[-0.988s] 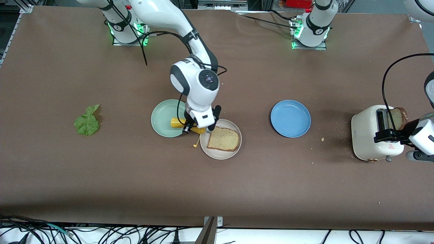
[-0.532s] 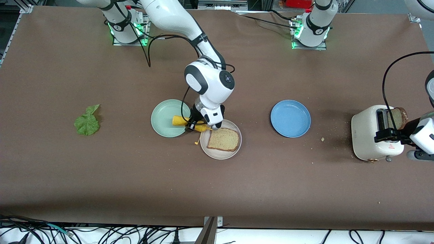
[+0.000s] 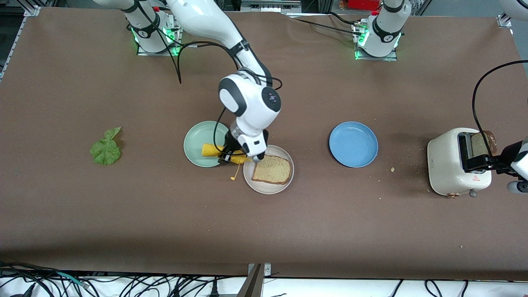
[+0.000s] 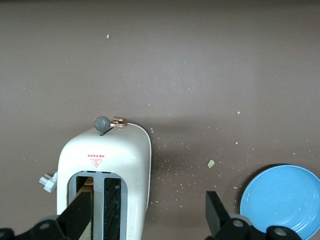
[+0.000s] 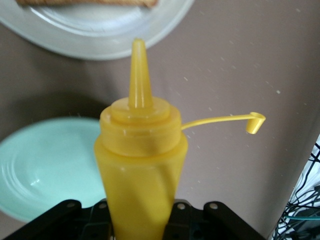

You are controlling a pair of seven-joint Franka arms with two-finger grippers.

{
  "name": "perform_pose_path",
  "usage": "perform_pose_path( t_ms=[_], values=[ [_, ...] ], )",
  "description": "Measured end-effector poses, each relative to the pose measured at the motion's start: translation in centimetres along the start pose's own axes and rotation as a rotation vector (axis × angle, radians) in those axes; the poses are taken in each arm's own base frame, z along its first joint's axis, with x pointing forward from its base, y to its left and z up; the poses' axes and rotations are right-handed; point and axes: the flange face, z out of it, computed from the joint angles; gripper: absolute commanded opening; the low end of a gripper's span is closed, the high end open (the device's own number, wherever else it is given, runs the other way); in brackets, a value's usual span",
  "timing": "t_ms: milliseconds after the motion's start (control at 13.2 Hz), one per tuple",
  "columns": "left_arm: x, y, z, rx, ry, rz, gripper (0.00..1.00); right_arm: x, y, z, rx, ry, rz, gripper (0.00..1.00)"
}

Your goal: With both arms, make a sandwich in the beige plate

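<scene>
We see the right gripper (image 3: pixel 237 157) with its yellow squeeze bottle (image 3: pixel 214 151) crowding the beige plate (image 3: pixel 268 185) at ten o'clock, bare table at six o'clock.

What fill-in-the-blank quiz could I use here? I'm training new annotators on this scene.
1. The right gripper is shut on a yellow ____.
2. The bread slice lies on the ____ plate.
3. The open left gripper hangs over the white ____.
4. The lettuce leaf lies on the table toward the ____ arm's end.

Answers: bottle; beige; toaster; right
</scene>
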Motion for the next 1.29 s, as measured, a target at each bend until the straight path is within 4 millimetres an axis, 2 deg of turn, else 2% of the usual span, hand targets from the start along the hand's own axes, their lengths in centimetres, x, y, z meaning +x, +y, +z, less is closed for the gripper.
perform_pose_path(
  t_ms=[152, 304, 456, 608, 760, 988, 1140, 1292],
  values=[
    [0.1, 0.3, 0.0, -0.002, 0.000, 0.004, 1.00, -5.1, 4.4, -0.8, 0.078, 0.062, -0.016, 0.00],
    [0.2, 1.1, 0.2, -0.005, -0.002, 0.017, 1.00, -11.3, 8.3, -0.2, 0.159, 0.138, -0.024, 0.00],
    [0.4, 1.7, 0.4, -0.006, -0.005, 0.026, 1.00, -18.0, 11.2, 1.8, 0.232, 0.251, -0.020, 0.00],
    [0.3, 1.4, 0.4, -0.006, -0.005, 0.022, 1.00, -24.6, 13.0, 4.8, 0.304, 0.386, -0.023, 0.00],
    [0.3, 1.4, 0.4, -0.006, -0.008, 0.021, 1.00, -30.3, 13.4, 8.8, 0.381, 0.545, -0.020, 0.00],
    [0.2, 1.2, 0.4, -0.005, -0.009, 0.018, 1.00, -36.7, 12.5, 15.4, 0.434, 0.799, -0.001, 0.00],
    [0.2, 1.3, 0.6, -0.006, -0.014, 0.019, 1.00, -39.2, 10.0, 19.9, 0.439, 0.983, 0.055, 0.00],
    [0.2, 1.5, 1.3, -0.008, -0.027, 0.021, 1.00, -40.2, 6.3, 23.9, 0.429, 1.133, 0.130, 0.00]
  ],
)
